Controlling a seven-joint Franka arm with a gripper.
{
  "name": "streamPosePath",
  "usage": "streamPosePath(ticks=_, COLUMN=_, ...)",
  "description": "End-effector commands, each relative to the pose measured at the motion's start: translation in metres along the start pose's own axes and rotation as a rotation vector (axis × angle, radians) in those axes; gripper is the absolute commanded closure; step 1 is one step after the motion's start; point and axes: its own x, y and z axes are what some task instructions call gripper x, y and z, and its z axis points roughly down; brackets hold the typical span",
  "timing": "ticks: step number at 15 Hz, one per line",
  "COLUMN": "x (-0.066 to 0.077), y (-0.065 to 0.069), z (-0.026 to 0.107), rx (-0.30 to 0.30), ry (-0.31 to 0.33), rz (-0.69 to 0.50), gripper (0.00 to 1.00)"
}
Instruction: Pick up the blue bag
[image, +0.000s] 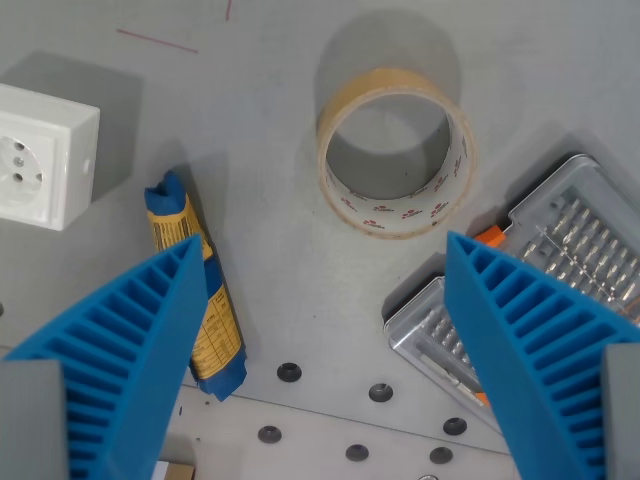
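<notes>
The blue bag is a narrow, elongated packet with blue ends and a yellow printed panel along its middle. It lies flat on the grey bench in the wrist view's left half. Its long axis runs from upper left to lower right. The upper end is crimped and slightly crumpled. The lower end is a flat blue seal. Its middle section is partly covered in this view.

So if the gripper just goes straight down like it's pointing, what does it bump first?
Probably bare table. The gripper is open, the blue bag is beside its left finger and the tape roll further up.
</notes>
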Motion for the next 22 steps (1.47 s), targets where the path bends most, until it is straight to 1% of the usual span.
streamPosePath(ticks=1, x=0.000, y=0.000, z=-0.001, rx=-0.001, ry=0.003, rz=-0.001, gripper=0.00)
streamPosePath(ticks=6, x=-0.001, y=-0.001, z=0.000, rx=-0.002, ry=0.003, rz=-0.006, gripper=0.00)
streamPosePath(ticks=10, x=-0.004, y=-0.004, z=0.005, rx=-0.005, ry=0.010, rz=-0.023, gripper=0.00)
streamPosePath(ticks=15, x=-0.013, y=-0.012, z=0.018, rx=-0.023, ry=0.050, rz=-0.056, gripper=0.00)
streamPosePath(ticks=19, x=-0.024, y=-0.021, z=0.031, rx=-0.042, ry=0.088, rz=-0.085, gripper=0.00)
streamPosePath(ticks=22, x=-0.033, y=-0.028, z=0.039, rx=-0.050, ry=0.098, rz=-0.110, gripper=0.00)
